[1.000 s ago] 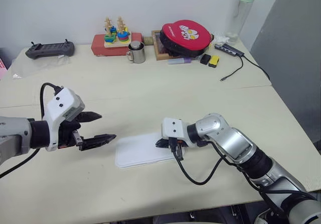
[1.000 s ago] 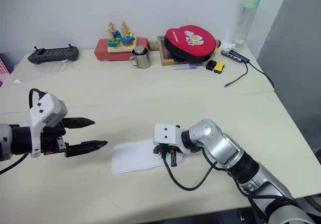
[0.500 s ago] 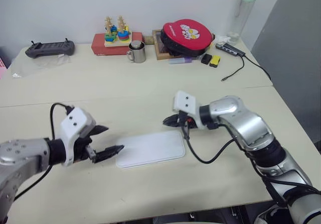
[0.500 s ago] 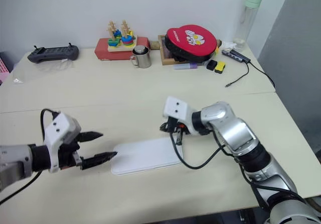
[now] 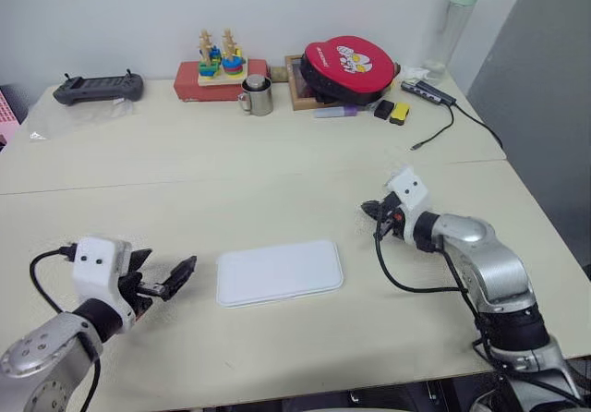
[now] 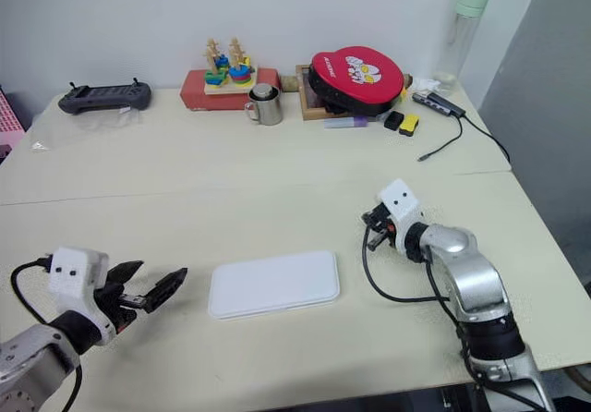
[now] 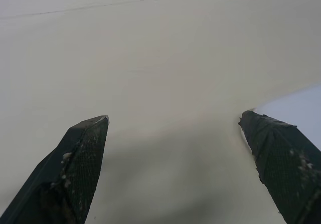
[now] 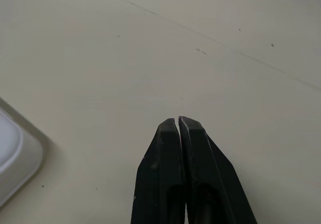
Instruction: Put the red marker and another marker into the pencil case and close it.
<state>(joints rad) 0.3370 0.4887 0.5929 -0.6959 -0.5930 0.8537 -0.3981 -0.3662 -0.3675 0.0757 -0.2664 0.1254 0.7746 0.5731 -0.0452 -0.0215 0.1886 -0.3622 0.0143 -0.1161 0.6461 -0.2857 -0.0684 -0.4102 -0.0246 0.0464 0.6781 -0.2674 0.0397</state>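
The pencil case (image 5: pixel 279 272), a flat white box with rounded corners, lies shut in the middle of the near table. Left of it, a short gap away, my left gripper (image 6: pixel 162 271) hovers low over the table, open and empty. The left wrist view shows its fingers (image 7: pixel 80 153) wide apart, with a corner of the case (image 7: pixel 301 108) beside one of them. My right gripper (image 5: pixel 369 211) is shut on nothing, up and to the right of the case. Its closed fingertips (image 8: pixel 178 126) hang over bare table. The red marker and the other marker are out of view.
Along the back edge stand a round red case (image 5: pixel 347 61), a steel mug (image 5: pixel 258 96), a wooden toy on a red box (image 5: pixel 220 66), a black controller (image 5: pixel 97 87), a purple marker (image 5: pixel 331 112) and a bottle (image 5: pixel 452 19). A cable (image 5: pixel 434 130) trails at the right.
My right gripper left the case's right end and swung up and to the right, staying shut. My left arm sank and drew back to the left, still open. The case stayed put.
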